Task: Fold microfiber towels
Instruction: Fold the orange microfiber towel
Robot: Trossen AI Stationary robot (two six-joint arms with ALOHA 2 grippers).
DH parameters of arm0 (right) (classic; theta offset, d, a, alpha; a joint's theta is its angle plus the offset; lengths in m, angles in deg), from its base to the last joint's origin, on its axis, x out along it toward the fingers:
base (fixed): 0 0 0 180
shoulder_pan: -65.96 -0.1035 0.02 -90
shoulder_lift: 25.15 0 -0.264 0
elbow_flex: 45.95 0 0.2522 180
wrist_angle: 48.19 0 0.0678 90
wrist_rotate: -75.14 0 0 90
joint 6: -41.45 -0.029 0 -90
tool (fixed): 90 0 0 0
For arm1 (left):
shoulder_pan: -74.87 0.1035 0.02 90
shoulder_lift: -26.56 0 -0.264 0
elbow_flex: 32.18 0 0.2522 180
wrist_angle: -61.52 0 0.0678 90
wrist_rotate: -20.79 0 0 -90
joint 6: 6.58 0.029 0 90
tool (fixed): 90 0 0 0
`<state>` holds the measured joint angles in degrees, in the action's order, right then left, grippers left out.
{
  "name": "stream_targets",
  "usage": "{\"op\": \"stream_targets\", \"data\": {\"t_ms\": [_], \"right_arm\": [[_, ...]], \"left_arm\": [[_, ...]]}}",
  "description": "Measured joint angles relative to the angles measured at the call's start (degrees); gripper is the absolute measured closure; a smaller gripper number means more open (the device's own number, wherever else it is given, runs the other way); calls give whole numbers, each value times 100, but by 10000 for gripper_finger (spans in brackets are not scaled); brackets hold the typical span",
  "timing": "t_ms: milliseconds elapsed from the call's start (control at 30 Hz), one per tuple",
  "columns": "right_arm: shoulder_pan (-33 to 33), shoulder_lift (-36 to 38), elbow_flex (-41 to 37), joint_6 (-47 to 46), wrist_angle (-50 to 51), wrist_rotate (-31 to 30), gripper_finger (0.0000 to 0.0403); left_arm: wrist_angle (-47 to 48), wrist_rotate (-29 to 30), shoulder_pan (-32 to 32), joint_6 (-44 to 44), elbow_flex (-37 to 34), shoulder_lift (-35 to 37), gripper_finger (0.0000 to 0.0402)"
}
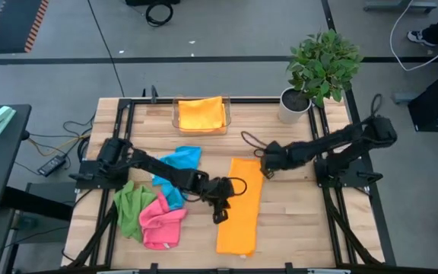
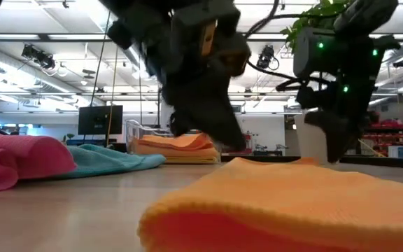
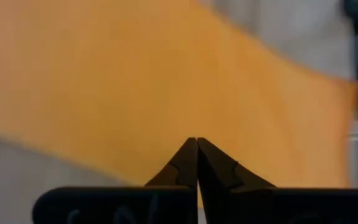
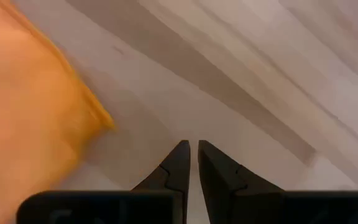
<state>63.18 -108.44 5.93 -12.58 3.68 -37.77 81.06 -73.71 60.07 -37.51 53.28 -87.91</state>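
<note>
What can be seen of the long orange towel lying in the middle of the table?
The orange towel is a soft, finely textured cloth folded into a long narrow strip, lying flat on the wooden table, running from mid-table to the near edge. The left gripper, shut, is at its left edge; the right gripper is off its far right corner. No other towel touches it.

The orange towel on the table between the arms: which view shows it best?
The high view: the whole orange towel lies as a long folded strip between both arms. The low view shows its near edge and much of its top, the left wrist view a wide patch, the right wrist view one corner.
</note>
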Motion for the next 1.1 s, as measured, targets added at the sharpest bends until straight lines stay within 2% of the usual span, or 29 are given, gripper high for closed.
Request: {"op": "stream_targets", "data": {"t_ms": [100,200,267,300,367,467,533,567,633,700,867,1000,1100], "right_arm": [[84,585,185,54,529,14,362],[-298,1288,207,-64,455,554,362],[-1079,1612,234,-484,-110,894,362],[-1628,1680,237,-738,-389,830,362],[-2771,1583,237,-1345,-952,315,362],[-4316,968,235,-2067,-2177,-847,362],[-4974,331,404,-2141,-2938,-1424,362],[-5172,-16,600,-2141,-2992,-1565,362],[-5371,-747,1233,-2085,-2911,-1629,362],[-5461,-1385,1924,-1934,-2350,-1655,362],[-5498,-2628,3568,-1205,-1064,-1511,348],[-5520,-3245,4302,-136,-725,-1495,306],[-5513,-3537,4527,258,-674,-1498,259]], "left_arm": [[171,-93,121,440,7,292,396],[533,-258,146,894,7,695,390],[856,-461,-18,1285,9,947,388],[1011,-484,-179,1510,9,1052,391],[1262,-542,-613,1874,-64,1163,396],[1186,-301,-1328,2365,-175,1133,390],[727,223,-1725,2764,-201,1015,382],[556,565,-1870,3009,-199,952,378],[243,1124,-2136,3466,-221,851,372],[-150,1453,-2300,3995,-212,745,363],[-263,1572,-2488,4787,-211,554,321],[-296,1635,-2476,4774,-207,450,265],[-374,1631,-2467,4573,-203,376,220]]}}
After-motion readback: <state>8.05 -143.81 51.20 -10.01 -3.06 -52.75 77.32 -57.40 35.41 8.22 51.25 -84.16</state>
